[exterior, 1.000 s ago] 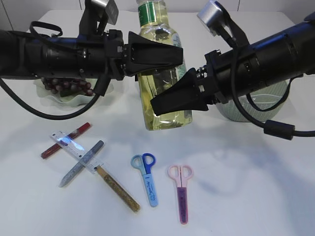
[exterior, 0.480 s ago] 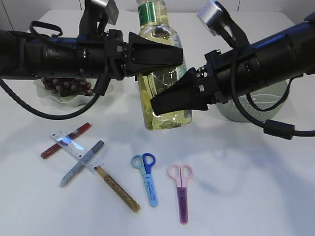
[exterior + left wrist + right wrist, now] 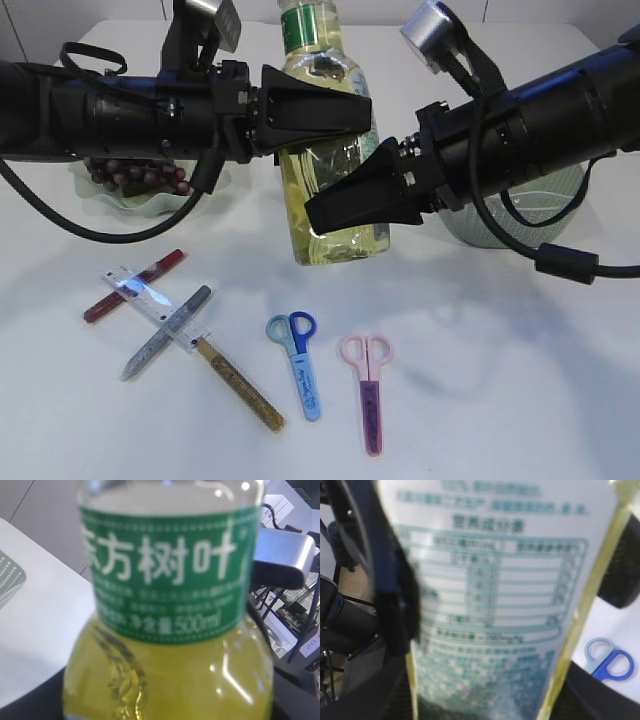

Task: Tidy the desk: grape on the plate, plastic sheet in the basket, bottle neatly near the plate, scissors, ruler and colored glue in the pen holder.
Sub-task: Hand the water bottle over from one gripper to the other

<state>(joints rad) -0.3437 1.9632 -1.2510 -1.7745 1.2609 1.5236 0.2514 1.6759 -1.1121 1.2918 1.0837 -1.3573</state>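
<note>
Both grippers clamp the bottle point(image 3: 325, 150) at about bottle width: left gripper point(image 3: 350, 112) on its upper body from the left, right gripper point(image 3: 330, 212) on the lower body from the right. Bottle is off the table, slightly tilted, w/ yellow-green liquid & green neck label, above the blue scissors point(image 3: 297, 360).

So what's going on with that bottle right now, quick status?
Both tools on the bottle: left tool at the upper body, right tool lower down. Bottle lifted off the table, tilted. Scissors, ruler and glue on the table below, not in the way.
</note>
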